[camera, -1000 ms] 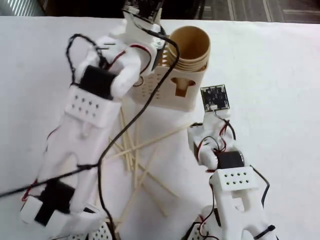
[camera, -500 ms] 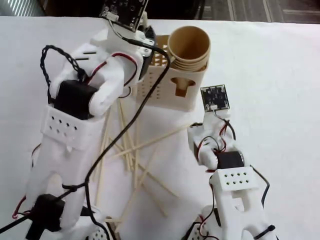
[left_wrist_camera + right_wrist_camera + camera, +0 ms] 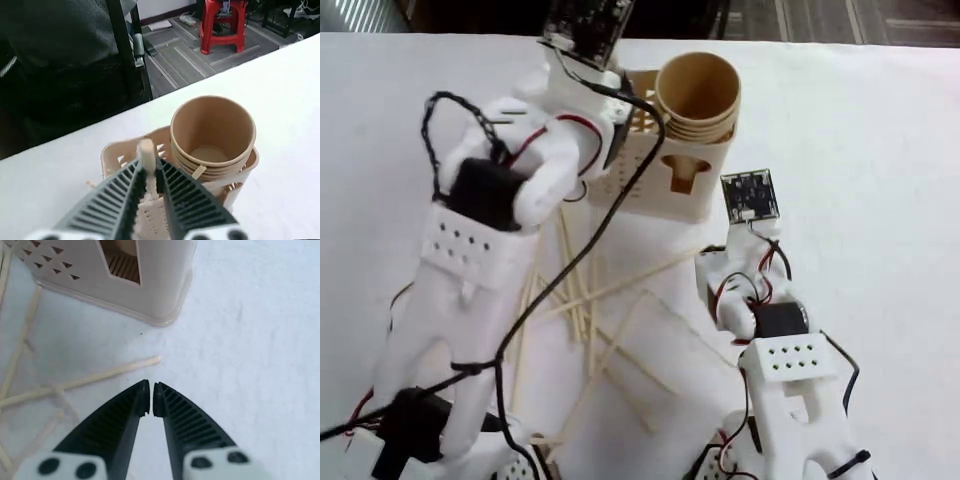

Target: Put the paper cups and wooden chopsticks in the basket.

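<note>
A stack of paper cups (image 3: 212, 130) stands in one end of the beige basket (image 3: 117, 152). My left gripper (image 3: 148, 167) hovers over the basket's other end, shut on a wooden chopstick (image 3: 146, 150) whose end sticks up between the fingers. In the high view the cups (image 3: 698, 95) and basket (image 3: 655, 190) sit at the back, and several chopsticks (image 3: 582, 300) lie crossed on the table in front. My right gripper (image 3: 151, 399) is shut on nothing, low over the table just short of one chopstick's tip (image 3: 145, 362), with the basket (image 3: 160, 295) beyond.
The white table (image 3: 880, 150) stretches free to the right of the basket. The left arm (image 3: 480, 250) and its black cable (image 3: 570, 260) hang over the chopstick pile. The right arm (image 3: 770, 330) stands at the front right. A chair and a red stool (image 3: 222, 25) are beyond the table.
The left arm swung left and lifted, then came back slightly toward the basket. The right arm has kept still.
</note>
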Robot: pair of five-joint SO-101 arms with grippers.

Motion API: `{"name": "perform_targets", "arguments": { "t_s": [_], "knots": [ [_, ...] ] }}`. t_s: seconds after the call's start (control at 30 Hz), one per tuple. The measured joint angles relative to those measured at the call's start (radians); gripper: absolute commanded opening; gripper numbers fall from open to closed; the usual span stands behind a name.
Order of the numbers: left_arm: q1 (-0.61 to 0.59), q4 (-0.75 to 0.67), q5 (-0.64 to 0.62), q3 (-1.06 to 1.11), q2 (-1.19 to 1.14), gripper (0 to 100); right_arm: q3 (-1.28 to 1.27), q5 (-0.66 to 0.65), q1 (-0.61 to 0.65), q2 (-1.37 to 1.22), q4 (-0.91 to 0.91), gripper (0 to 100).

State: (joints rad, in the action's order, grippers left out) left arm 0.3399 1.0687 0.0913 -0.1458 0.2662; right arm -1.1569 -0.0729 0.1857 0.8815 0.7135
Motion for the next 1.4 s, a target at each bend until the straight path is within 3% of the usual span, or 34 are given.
{"name": "perform_targets", "arguments": {
  "t_s": [0.07,0.37,0.57,0.77,0.93,1.13,1.4],
  "knots": [
    [-0.014,-0.018,0.0,0.034,0.0,25,-0.002,0.0,0.0,0.0,0.0,3.1],
    [-0.1,0.006,0.0,-0.034,0.002,26,-0.002,0.0,-0.002,0.0,0.0,3.1],
    [-0.106,0.213,0.0,-0.201,0.002,25,-0.002,0.0,0.0,0.0,0.0,3.1],
    [-0.143,0.473,0.0,-0.45,0.003,16,-0.002,-0.002,0.0,0.0,0.0,3.1],
    [-0.19,0.66,0.038,-0.608,0.017,15,-0.002,-0.071,0.0,0.0,0.005,3.1],
    [-0.296,0.71,0.043,-0.624,0.08,15,0.129,-0.097,0.009,0.0,0.221,3.2],
    [-0.42,0.709,0.043,-0.354,0.358,15,0.273,-0.144,0.249,0.0,0.479,3.2]
  ]
}}
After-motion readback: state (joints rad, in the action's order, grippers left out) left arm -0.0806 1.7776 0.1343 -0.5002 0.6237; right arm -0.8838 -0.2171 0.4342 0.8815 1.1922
